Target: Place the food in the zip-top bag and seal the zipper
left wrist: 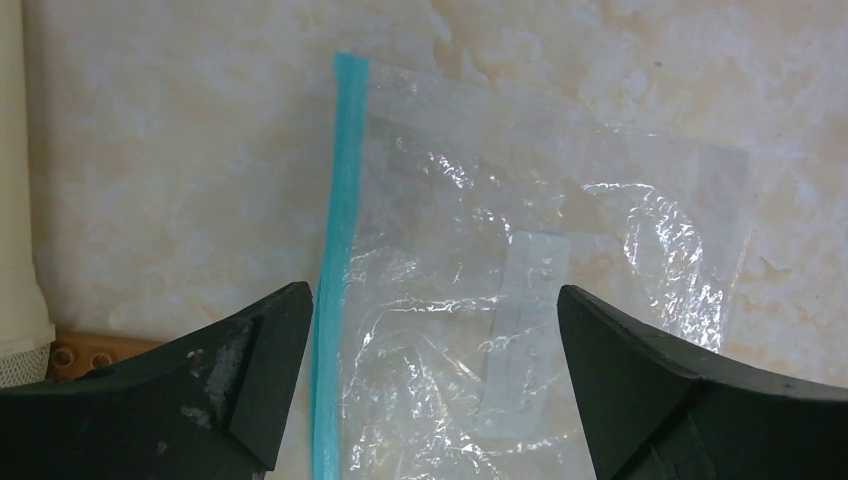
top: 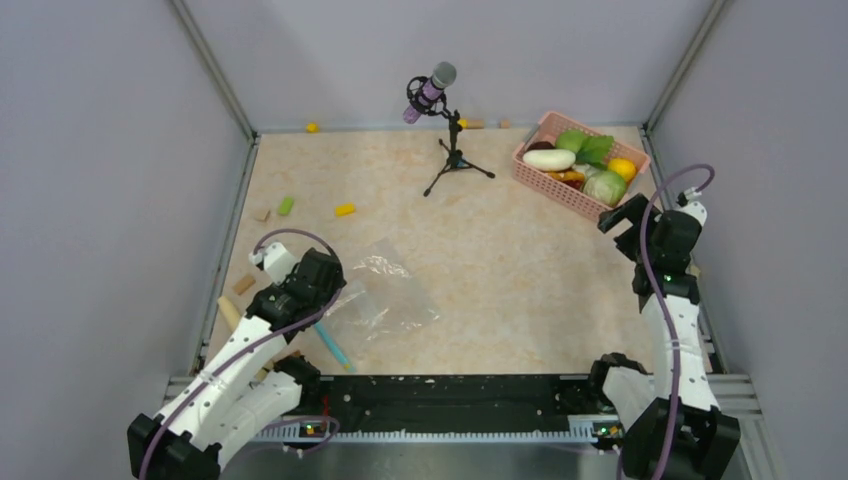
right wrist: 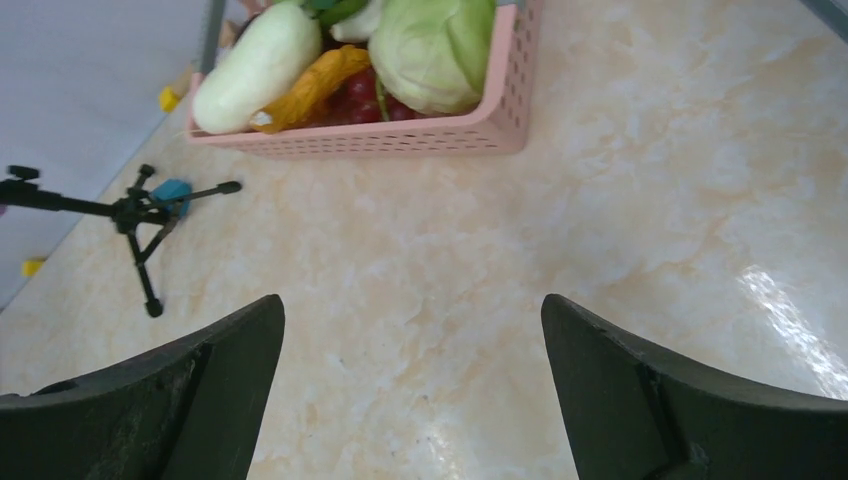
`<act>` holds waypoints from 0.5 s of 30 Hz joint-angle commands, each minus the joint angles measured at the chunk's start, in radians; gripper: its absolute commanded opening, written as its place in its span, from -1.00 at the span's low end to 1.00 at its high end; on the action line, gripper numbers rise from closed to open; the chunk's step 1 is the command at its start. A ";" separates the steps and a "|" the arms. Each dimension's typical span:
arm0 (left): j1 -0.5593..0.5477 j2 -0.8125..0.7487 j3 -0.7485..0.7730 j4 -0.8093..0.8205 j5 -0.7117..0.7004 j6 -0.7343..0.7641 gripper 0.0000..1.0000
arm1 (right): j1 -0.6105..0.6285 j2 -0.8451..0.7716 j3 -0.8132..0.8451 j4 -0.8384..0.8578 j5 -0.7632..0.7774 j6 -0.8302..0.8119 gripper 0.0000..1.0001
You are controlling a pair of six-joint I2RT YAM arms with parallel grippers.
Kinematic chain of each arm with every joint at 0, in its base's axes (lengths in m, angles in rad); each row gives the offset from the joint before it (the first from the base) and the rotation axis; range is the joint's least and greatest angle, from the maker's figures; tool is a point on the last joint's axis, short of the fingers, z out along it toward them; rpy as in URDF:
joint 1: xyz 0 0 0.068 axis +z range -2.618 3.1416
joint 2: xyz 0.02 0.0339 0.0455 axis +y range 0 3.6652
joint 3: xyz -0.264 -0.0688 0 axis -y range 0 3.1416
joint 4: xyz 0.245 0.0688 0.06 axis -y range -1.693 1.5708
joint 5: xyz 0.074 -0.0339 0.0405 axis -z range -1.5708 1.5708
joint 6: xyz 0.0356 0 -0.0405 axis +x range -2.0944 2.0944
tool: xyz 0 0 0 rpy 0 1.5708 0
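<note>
Since both wrist views show the fingers spread as wide as they go, neither gripper has hold of anything. The left gripper [left wrist: 435, 300] hangs low, well to the near-left of the black mic tripod [top: 455, 160]. Its fingers straddle the mouth end of the clear, crinkly plastic zip-top bag [left wrist: 520, 280]; can't tell if they touch it.

The bag lies flat on the beige marbled tabletop [top: 500, 270], also near-left of the tripod, w/ nothing inside. Its thin light-blue zipper strip [left wrist: 335, 250] runs along the edge farthest from the tripod, just inside one fingertip in the wrist view.

The right gripper [right wrist: 412, 305] is up off the table, right of the tripod and a bit nearer the arm bases, pointing toward the pink lattice plastic basket [top: 540, 180]. The basket sits just right of the tripod.

The food is all in the basket:
- white oblong vegetable [top: 549, 159]
- pale green cabbage [top: 606, 186]
- green leaves [top: 595, 150]
- yellow-orange fruit [top: 622, 168]
- dark red pieces [right wrist: 360, 95], partly hidden

Small yellow block [top: 345, 210] and green block [top: 286, 205] lie left of the tripod.
</note>
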 commanded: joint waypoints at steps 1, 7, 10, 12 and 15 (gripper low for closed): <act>0.004 -0.031 -0.033 -0.027 -0.002 -0.082 0.96 | -0.008 -0.069 -0.073 0.214 -0.146 0.023 0.98; 0.004 -0.068 -0.103 -0.002 0.008 -0.137 0.96 | -0.007 -0.094 -0.138 0.316 -0.173 0.072 0.98; 0.010 -0.096 -0.160 0.047 0.008 -0.144 0.96 | -0.007 -0.087 -0.149 0.370 -0.226 0.073 0.97; 0.023 -0.102 -0.185 0.080 0.024 -0.147 0.96 | -0.007 -0.079 -0.152 0.390 -0.240 0.081 0.97; 0.048 -0.089 -0.217 0.121 0.048 -0.145 0.96 | -0.007 -0.068 -0.152 0.399 -0.242 0.086 0.97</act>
